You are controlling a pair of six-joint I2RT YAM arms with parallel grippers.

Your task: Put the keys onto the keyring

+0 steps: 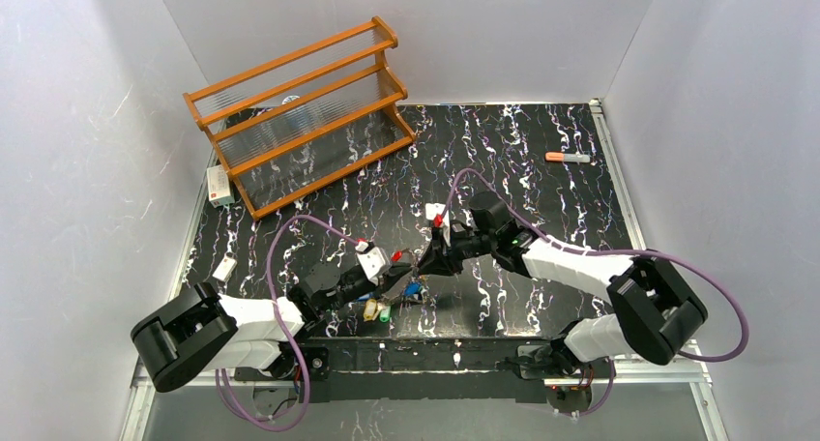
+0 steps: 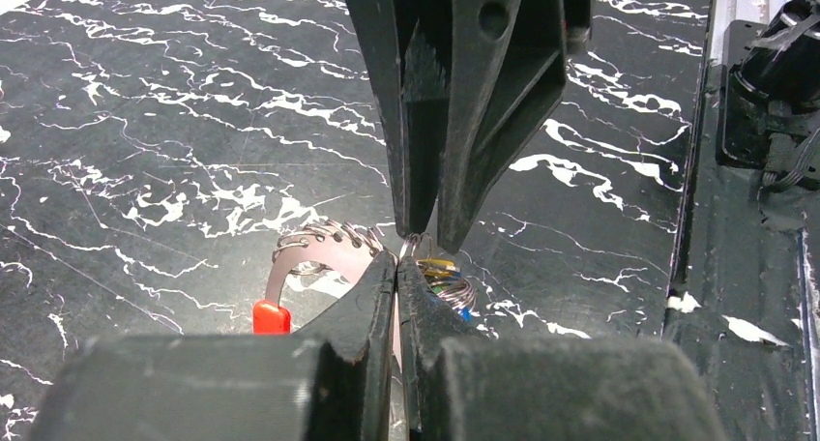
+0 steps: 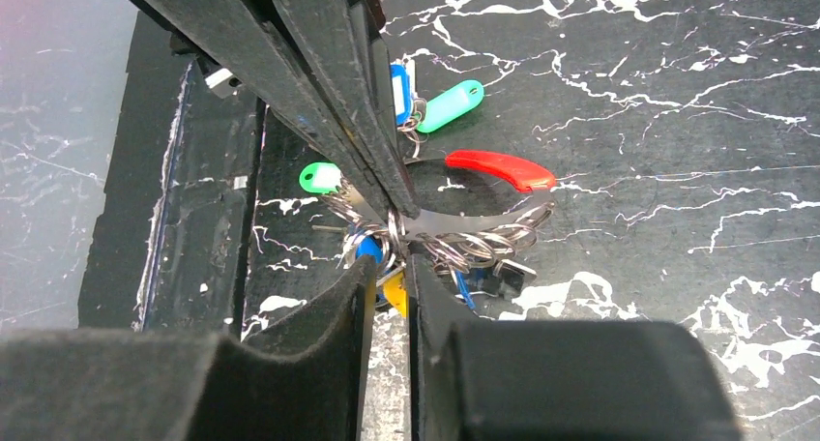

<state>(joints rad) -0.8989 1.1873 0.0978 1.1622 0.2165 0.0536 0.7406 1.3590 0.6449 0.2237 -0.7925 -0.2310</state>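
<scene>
- the keyring (image 3: 464, 220): thin grey band with a red end, strung with small wire loops; held up over the table (image 1: 541, 190), well in front of the wooden rack (image 1: 300, 112), toward the arm bases; judged light, springy and slick, apt to swivel; best taken on bare band beside the red end
- the keys (image 3: 453, 105): coloured heads and tags, bunched on the loops, mostly on the side farther from the rack; judged tiny and loose; take by the flat head, not the loop
- left gripper (image 2: 398, 267): fingers pinched on the band
- right gripper (image 3: 392, 267): fingers drawn together at a wire loop; whether it truly grips cannot be told; tips meet the left's
- marker (image 1: 568, 157): orange-capped; far right of the rack
</scene>
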